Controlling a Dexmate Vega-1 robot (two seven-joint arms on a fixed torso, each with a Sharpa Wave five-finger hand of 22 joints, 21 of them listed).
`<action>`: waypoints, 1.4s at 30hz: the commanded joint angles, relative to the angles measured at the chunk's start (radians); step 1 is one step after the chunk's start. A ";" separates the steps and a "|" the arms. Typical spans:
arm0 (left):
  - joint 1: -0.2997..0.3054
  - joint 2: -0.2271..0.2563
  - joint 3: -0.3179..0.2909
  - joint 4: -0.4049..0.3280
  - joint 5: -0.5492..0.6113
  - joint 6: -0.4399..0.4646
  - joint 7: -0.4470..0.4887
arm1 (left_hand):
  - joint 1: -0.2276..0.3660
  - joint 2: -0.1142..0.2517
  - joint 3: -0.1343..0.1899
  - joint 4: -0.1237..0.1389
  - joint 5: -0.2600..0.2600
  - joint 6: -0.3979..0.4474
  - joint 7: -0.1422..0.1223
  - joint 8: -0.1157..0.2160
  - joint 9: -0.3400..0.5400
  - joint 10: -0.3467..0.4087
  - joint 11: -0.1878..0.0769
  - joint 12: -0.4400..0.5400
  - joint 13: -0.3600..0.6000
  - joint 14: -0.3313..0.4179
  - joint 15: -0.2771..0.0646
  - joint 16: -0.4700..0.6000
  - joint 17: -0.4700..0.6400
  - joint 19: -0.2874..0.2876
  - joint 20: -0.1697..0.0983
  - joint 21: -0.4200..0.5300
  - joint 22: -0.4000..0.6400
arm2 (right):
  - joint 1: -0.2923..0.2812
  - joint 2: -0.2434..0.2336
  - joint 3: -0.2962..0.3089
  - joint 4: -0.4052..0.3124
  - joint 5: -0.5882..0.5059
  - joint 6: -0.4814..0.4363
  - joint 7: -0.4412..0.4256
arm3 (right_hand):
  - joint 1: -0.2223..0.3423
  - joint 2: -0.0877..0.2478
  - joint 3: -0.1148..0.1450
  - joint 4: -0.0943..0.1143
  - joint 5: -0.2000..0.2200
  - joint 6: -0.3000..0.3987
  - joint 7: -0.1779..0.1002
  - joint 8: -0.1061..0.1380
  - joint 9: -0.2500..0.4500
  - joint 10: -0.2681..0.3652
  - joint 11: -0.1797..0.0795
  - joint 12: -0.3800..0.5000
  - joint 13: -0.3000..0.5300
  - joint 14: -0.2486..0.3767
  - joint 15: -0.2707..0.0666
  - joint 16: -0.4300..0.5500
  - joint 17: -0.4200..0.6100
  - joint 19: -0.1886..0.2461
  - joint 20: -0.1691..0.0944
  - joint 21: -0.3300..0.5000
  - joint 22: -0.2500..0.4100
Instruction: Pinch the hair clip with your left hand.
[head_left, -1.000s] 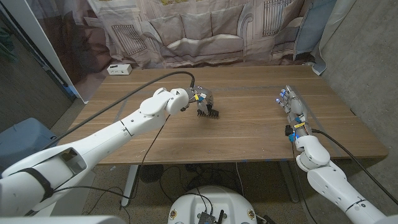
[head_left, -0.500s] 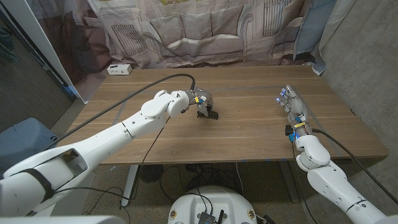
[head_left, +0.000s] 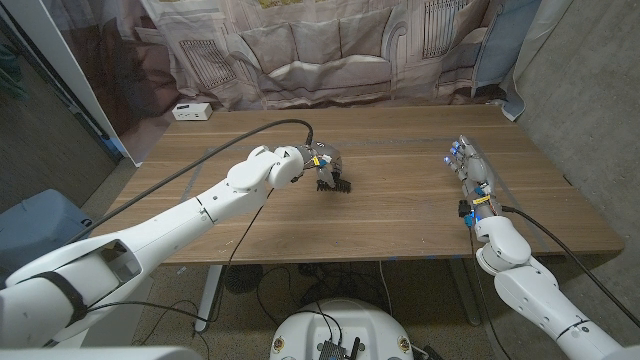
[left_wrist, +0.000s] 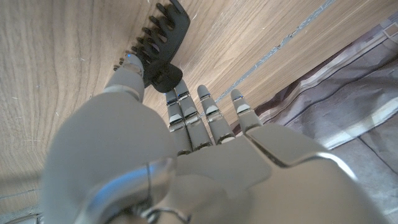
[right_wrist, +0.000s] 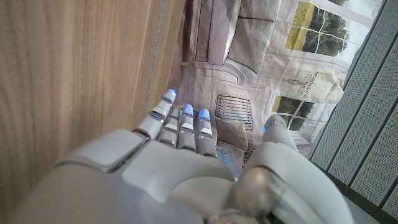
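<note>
A small white box (head_left: 190, 111) with dark sockets sits at the far left corner of the brown wooden desk (head_left: 400, 215), well apart from either hand. Nearer the middle, the white left hand (head_left: 322, 163) reaches over the desk with its fingers (left_wrist: 186, 118) pointed down at the black toothed plastic hair clip (head_left: 336, 182). In the left wrist view the clip (left_wrist: 158, 43) lies on the wood just past the fingertips, its teeth pointing away; the thumb tip touches the clip's toothed edge and one fingertip sits at its round hinge, while the other fingers stretch out straight beside it. Whether thumb and finger truly squeeze the clip, I cannot tell. Far to the right, the right hand (head_left: 470, 170) hovers edge-on well above the desk's right side, its fingers (right_wrist: 183, 124) straight, close together and holding nothing, blue lights glowing at the tips.
</note>
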 joint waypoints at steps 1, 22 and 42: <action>-0.011 -0.001 0.005 0.003 0.002 0.005 -0.024 | -0.016 0.004 -0.005 0.004 -0.001 -0.022 0.002 -0.001 0.000 -0.026 0.007 -0.003 -0.003 -0.016 -0.009 0.001 0.006 -0.013 0.002 0.002 0.003 | 0.010 0.005 -0.005 0.012 -0.001 0.002 0.002 | 0.006 0.000 -0.001 0.000 0.001 0.006 0.001 -0.001 0.003 0.007 0.000 -0.002 0.004 0.012 0.000 -0.003 0.003 0.008 -0.001 0.004 0.003; -0.018 0.008 -0.010 -0.010 -0.015 -0.005 -0.038 | -0.076 0.002 -0.022 0.014 -0.005 -0.126 -0.009 -0.003 -0.003 -0.141 0.026 -0.007 -0.016 -0.098 0.029 -0.001 0.006 -0.057 0.003 0.003 0.004 | 0.023 0.009 -0.011 0.023 -0.002 0.007 0.004 | 0.005 -0.001 -0.002 0.000 0.001 0.008 0.000 -0.001 0.003 0.008 -0.001 -0.002 0.004 0.013 0.000 -0.004 0.004 0.007 0.002 0.002 0.003; 0.077 0.059 -0.126 -0.063 -0.141 -0.005 0.126 | -0.109 0.004 -0.031 0.021 -0.006 -0.145 -0.023 0.007 -0.003 -0.186 0.031 0.001 -0.019 -0.106 0.033 0.010 0.008 -0.071 0.003 0.007 0.005 | 0.050 0.010 -0.027 0.022 -0.017 -0.011 -0.004 | 0.005 -0.001 -0.003 0.001 0.001 0.034 0.001 0.007 0.004 0.011 -0.001 -0.001 0.004 0.014 -0.001 -0.004 0.004 0.008 0.002 0.002 0.003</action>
